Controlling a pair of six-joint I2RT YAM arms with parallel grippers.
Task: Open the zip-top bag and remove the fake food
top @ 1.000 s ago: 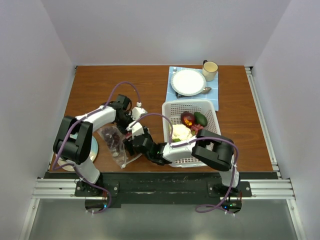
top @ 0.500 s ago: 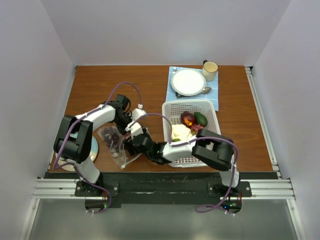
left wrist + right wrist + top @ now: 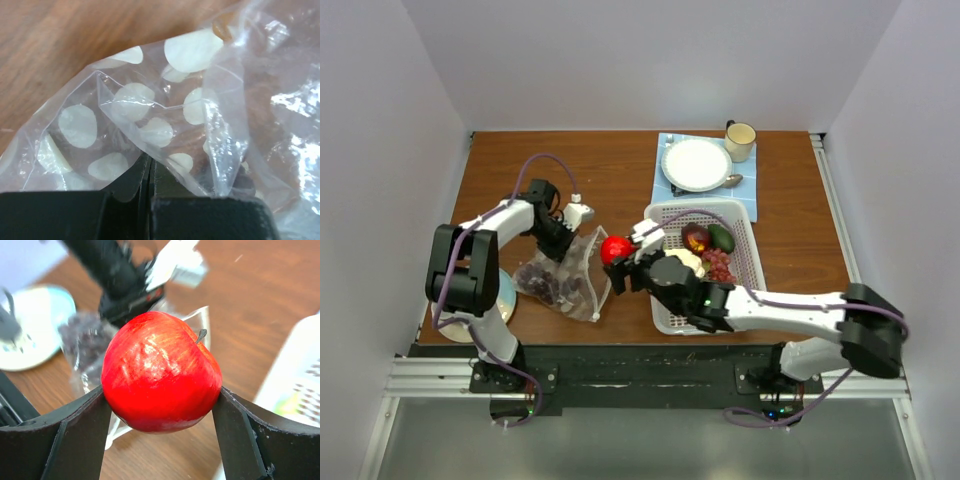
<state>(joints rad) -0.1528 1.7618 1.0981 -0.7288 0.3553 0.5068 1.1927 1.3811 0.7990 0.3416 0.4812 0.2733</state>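
Note:
The clear dotted zip-top bag [image 3: 565,278] lies open on the table at the left, with dark purple fake food [image 3: 542,283] still inside. My left gripper [image 3: 563,243] is shut on the bag's upper edge; the left wrist view shows the film [image 3: 150,125] pinched between the closed jaws. My right gripper [image 3: 617,256] is shut on a red apple [image 3: 614,248], held above the table between the bag and the basket. In the right wrist view the apple [image 3: 160,372] sits between both fingers [image 3: 75,437], with the bag [image 3: 95,347] behind it.
A white perforated basket [image 3: 703,262] right of the bag holds cream, purple, green and grape pieces. A white plate [image 3: 696,163], a cup [image 3: 740,139] and a spoon sit on a blue mat at the back. A round light-blue and cream plate lies at the left front.
My right gripper has come out of the bag with the red apple and moved right and up toward the basket. My left gripper has pulled the bag's edge slightly left.

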